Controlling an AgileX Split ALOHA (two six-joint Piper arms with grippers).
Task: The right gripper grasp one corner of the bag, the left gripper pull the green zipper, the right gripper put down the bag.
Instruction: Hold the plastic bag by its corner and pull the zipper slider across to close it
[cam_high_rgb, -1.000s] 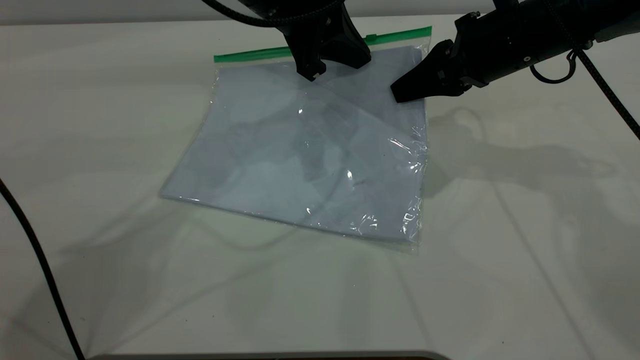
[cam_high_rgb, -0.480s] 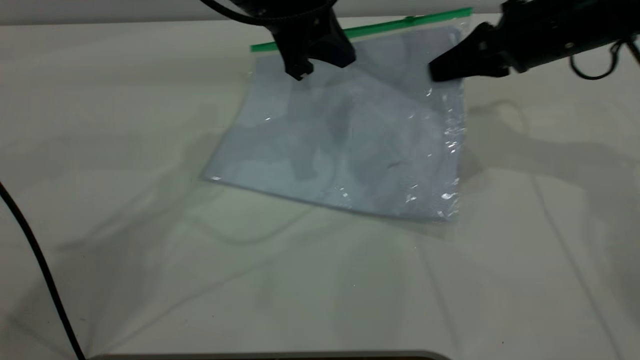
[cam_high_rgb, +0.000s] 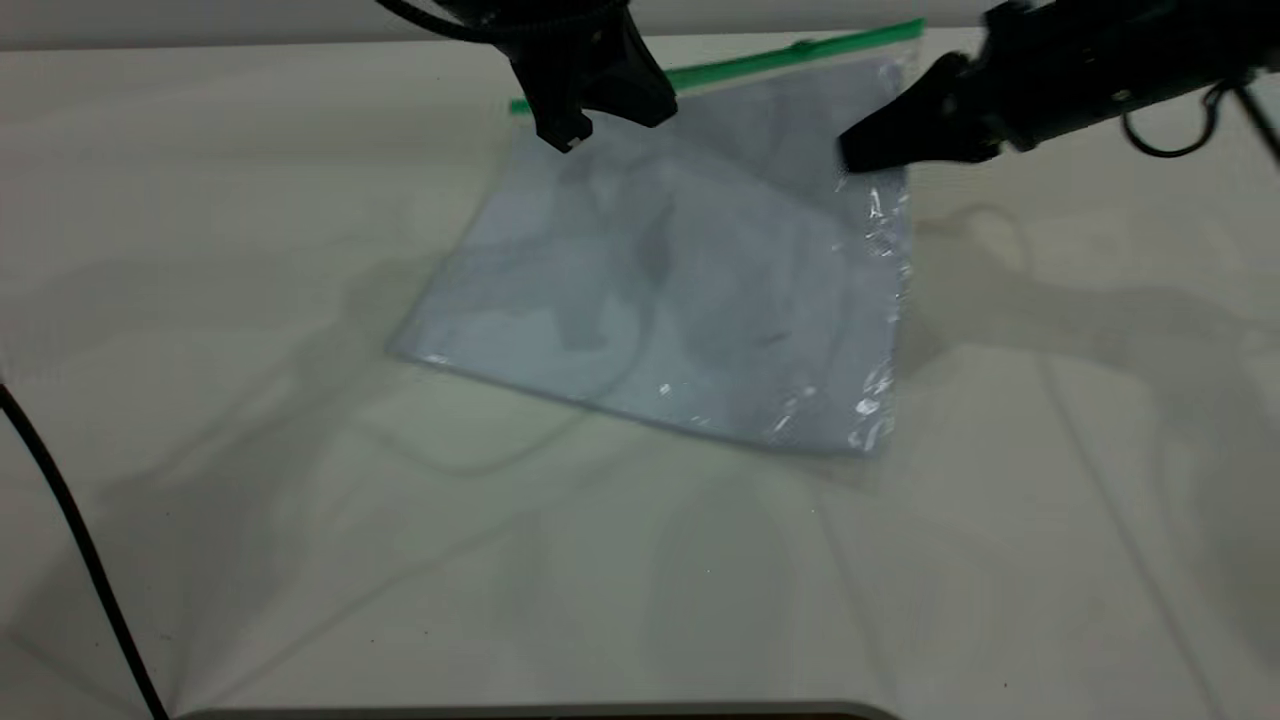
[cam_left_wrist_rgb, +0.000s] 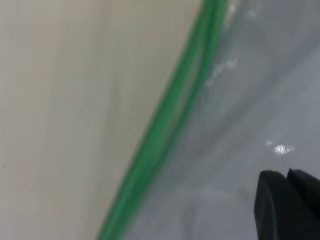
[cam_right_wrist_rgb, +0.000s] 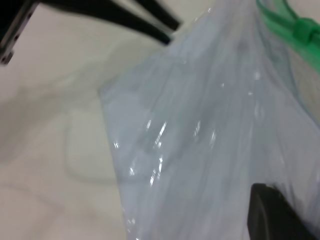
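Right gripper (cam_high_rgb: 850, 158) pinches the bag (cam_high_rgb: 690, 270) by its corner, so we lift the far edge off the tabletop (cam_high_rgb: 300, 550) and present the green zipper (cam_high_rgb: 760, 62) to our left gripper (cam_high_rgb: 565, 135), poised beside it, apparently near-closed and empty.

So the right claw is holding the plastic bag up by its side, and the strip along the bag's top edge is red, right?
Not quite: the strip along the bag's top edge is green, not red, as the exterior view shows. The right claw does hold the bag up by its side.
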